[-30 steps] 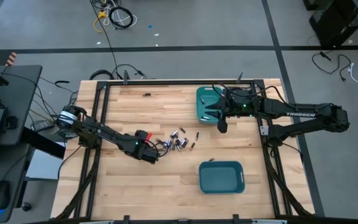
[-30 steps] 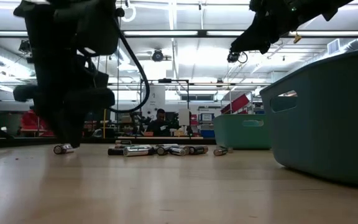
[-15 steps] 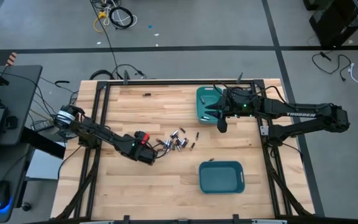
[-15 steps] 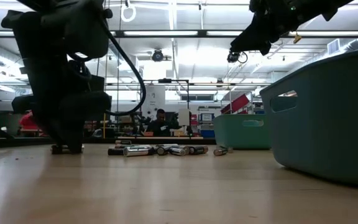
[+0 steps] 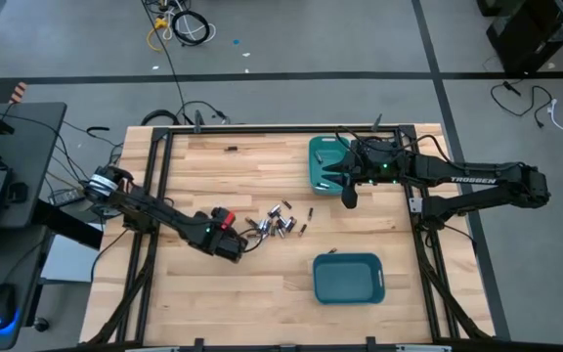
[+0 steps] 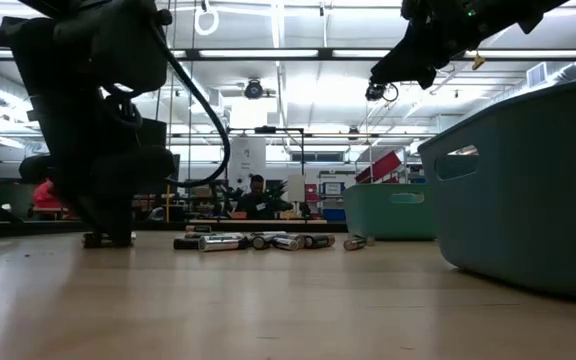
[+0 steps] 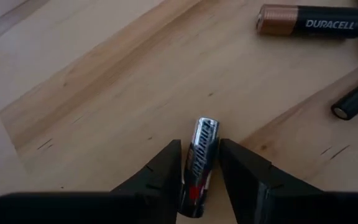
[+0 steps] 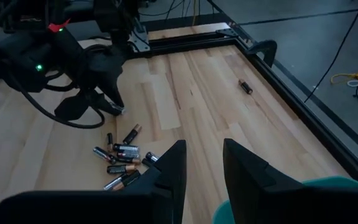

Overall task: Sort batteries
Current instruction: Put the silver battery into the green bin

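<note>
Left wrist view, L gripper closing on 1 silver battery

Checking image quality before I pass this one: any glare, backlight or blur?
Low view: ceiling lights backlight the left arm into silhouette. Left wrist view: the silvery battery between the fingers is sharp, label readable. High view: evenly lit, no glare on the table.

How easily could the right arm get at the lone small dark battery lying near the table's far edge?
Probably yes: the right gripper hangs empty above the far teal bin, and bare wood surrounds that lone small dark battery.
</note>
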